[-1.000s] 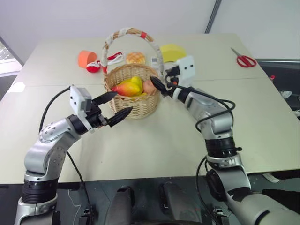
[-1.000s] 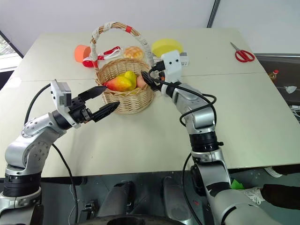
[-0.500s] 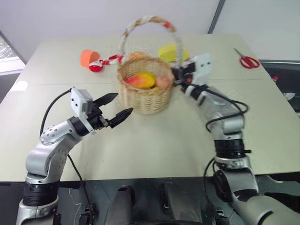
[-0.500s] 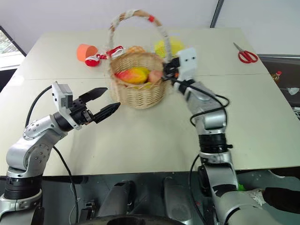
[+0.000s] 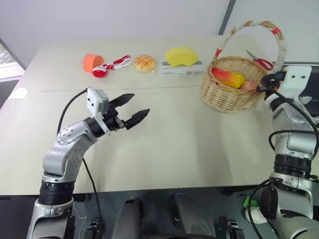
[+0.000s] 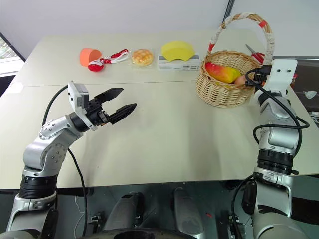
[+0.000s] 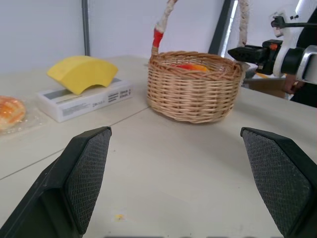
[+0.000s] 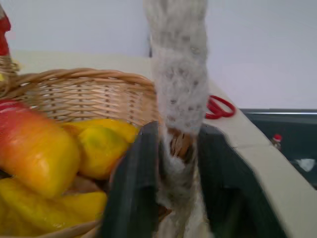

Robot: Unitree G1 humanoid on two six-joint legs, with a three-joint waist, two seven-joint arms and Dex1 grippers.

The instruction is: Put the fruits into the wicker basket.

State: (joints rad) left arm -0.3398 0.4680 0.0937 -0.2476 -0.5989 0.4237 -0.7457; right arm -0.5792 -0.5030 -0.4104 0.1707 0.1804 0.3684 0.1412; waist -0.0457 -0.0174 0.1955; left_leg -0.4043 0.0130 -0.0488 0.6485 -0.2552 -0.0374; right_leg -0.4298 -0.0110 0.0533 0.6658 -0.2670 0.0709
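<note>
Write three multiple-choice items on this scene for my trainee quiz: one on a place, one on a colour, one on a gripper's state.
1. The wicker basket stands
A. at the table's right side
B. beside the orange cup
C. on the floor

2. The scissors have handles of
A. blue
B. red
C. green

3. The right gripper is
A. open over the bun
B. holding a fruit
C. closed on the basket's handle

Answers: 1 A, it sits by the table's right edge; 2 B, red loops show behind the basket; 3 C, both fingers flank the cloth-wrapped handle.

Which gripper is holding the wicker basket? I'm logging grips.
The right gripper: its fingers clamp the cloth-wrapped base of the wicker basket handle. The left gripper hangs open over bare table.
</note>
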